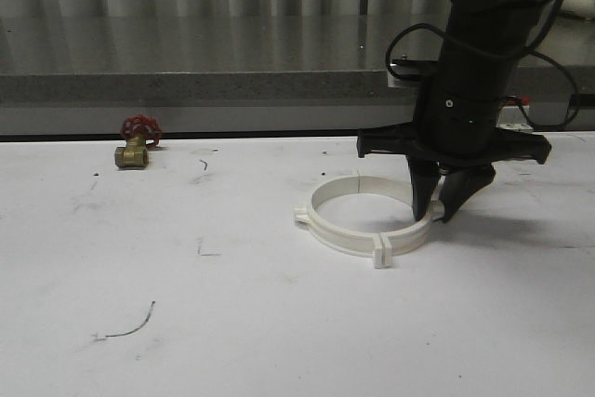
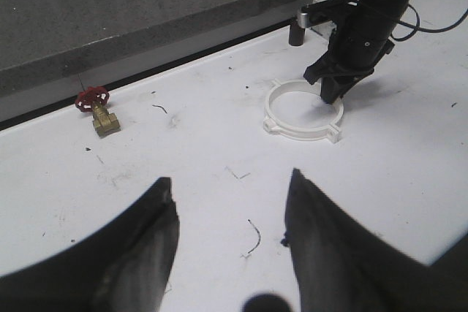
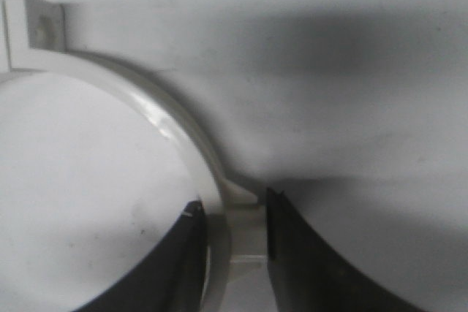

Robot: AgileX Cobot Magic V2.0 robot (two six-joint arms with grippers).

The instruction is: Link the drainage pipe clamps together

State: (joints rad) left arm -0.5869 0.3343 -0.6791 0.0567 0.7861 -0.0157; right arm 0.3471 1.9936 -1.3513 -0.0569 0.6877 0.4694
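Note:
The two white drainage pipe clamps [image 1: 358, 241] lie flat on the white table as one ring, right of centre, also seen in the left wrist view [image 2: 292, 134]. My right gripper [image 1: 435, 218] points straight down at the ring's right side. One finger stands inside the band [image 3: 172, 126] and one outside, and the gripper [image 3: 234, 210] is part open around a square end tab there. Another tab [image 3: 44, 27] juts out farther along the arc. My left gripper [image 2: 231, 178] hangs open over bare table, well short of the ring, with nothing between its fingers.
A brass valve with a red handwheel [image 1: 133, 151] sits at the table's back left, far from the ring. A grey stone ledge [image 1: 186, 86] runs along the back edge. Cables [image 2: 431, 27] trail behind the right arm.

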